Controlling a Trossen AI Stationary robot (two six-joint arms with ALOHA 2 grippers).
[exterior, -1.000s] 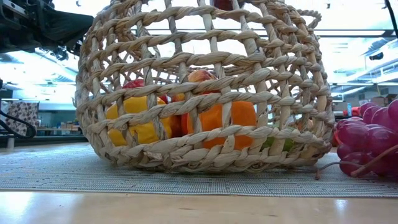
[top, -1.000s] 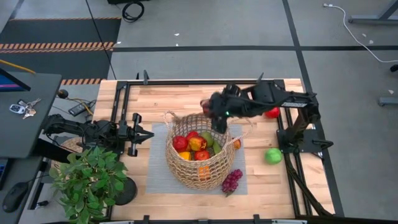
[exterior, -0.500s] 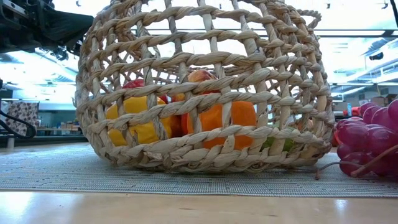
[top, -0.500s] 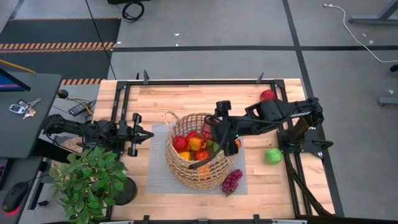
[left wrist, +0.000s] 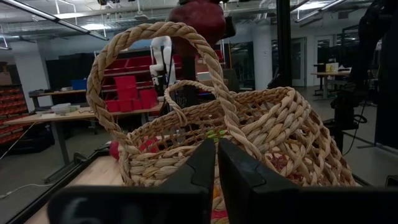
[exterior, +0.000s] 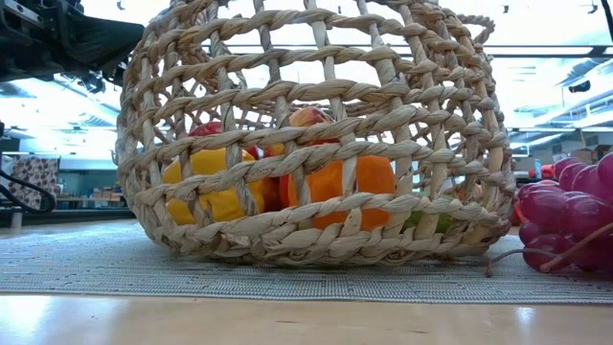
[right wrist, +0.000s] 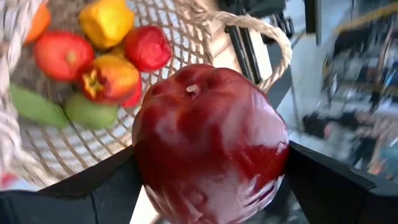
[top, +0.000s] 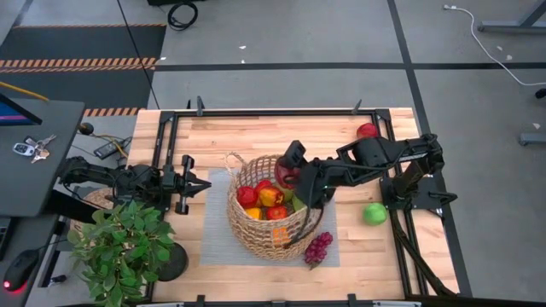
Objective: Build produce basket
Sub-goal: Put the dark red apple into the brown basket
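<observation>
Right hand [top: 288, 173]: I have it clamped on a dark red apple [right wrist: 208, 140], held just above the far rim of the basket [top: 271, 228]. A second ago that hand was farther back from the basket; it has since come forward over the opening.
Meaning: I judge the apple is about ready to drop in, so this piece is nearly placed.
Left hand [top: 198, 185]: pinched shut on nothing, parked just beside the basket, fingers aimed at its near handle.
Basket contents: red, yellow and orange fruit plus green pieces lie in it, unchanged over the last second.
Still outside: purple grapes [top: 316, 248] touching the basket's foot, a green apple [top: 374, 213] and a red apple [top: 368, 130] well beyond it.
Bench [top: 222, 136]: pale wood, with a grey woven mat [top: 215, 239] under the basket and a potted plant [top: 124, 247] near it.
Room: grey floor with black tape lines; shelving and worktables behind.
</observation>
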